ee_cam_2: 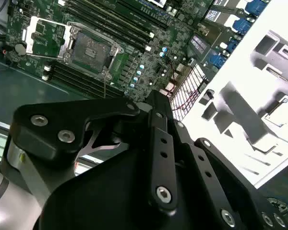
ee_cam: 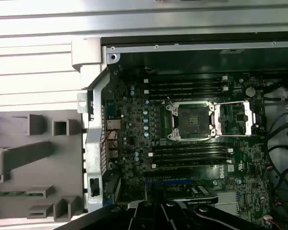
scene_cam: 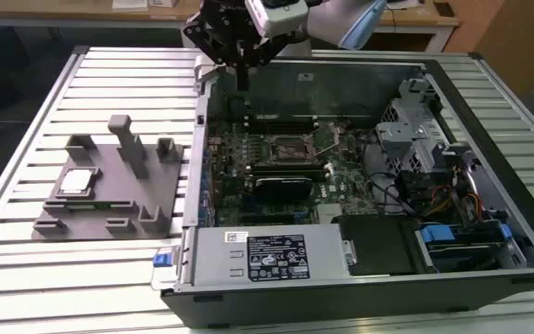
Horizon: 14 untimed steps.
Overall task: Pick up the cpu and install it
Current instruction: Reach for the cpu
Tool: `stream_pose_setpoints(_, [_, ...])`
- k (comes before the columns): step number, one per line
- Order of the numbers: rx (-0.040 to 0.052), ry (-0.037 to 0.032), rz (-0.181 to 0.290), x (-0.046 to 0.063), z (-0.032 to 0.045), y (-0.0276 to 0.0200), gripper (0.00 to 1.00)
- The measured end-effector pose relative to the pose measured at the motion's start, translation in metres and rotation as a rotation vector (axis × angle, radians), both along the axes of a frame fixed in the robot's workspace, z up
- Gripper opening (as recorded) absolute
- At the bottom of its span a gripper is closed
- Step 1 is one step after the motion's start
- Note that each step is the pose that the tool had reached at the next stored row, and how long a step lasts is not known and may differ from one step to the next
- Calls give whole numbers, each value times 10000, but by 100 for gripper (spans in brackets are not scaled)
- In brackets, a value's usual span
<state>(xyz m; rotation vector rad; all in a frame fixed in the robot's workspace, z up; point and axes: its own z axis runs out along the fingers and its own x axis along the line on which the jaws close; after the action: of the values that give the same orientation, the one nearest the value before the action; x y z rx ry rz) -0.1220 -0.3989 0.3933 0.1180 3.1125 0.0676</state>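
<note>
I judge the 1st step, the pick-up, is not yet begun. The cpu [scene_cam: 77,182] lies flat in a pocket of the grey fixture tray [scene_cam: 119,198], outside the computer case [scene_cam: 341,300], at the exterior view's left. The gripper [scene_cam: 241,78] hangs high over the case's far wall, pointing down, well apart from the cpu. It is closed. The motherboard socket [ee_cam: 188,120] stands open and empty. Such a thin chip calls for a level approach and a grip on its edges.
</note>
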Motion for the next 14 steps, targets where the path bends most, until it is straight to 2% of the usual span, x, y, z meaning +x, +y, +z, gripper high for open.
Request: stream_pose_setpoints(14, [1,-1,0,-22,0,0,11])
